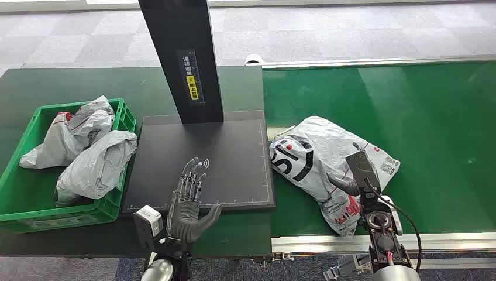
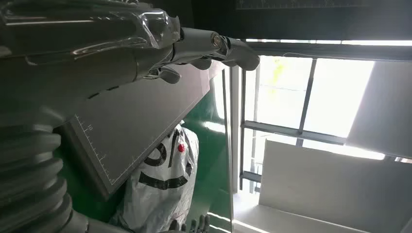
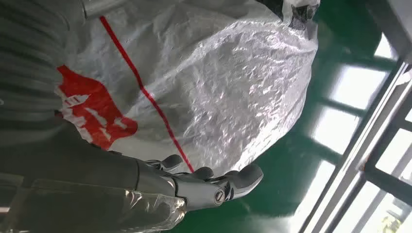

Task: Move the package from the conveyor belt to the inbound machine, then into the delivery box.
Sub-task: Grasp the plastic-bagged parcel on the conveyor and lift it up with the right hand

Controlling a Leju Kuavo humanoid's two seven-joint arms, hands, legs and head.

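Note:
A grey plastic mailer package (image 1: 316, 155) with black and red print lies on the green conveyor belt (image 1: 409, 105), right beside the black inbound machine platform (image 1: 228, 152). My right hand (image 1: 360, 175) rests on the package's near right part, thumb spread. In the right wrist view its fingers (image 3: 218, 187) lie straight along the package (image 3: 218, 87), not closed round it. My left hand (image 1: 188, 202) hovers open over the platform's front edge, fingers spread, holding nothing. The left wrist view looks past the left hand (image 2: 145, 43) across the platform (image 2: 131, 121) to the package (image 2: 160, 184).
A green crate (image 1: 35, 216) stands left of the platform and holds two grey bagged parcels (image 1: 96, 167). The machine's black post (image 1: 181, 58) rises from the platform's back. The belt's metal edge (image 1: 351, 240) runs along the front.

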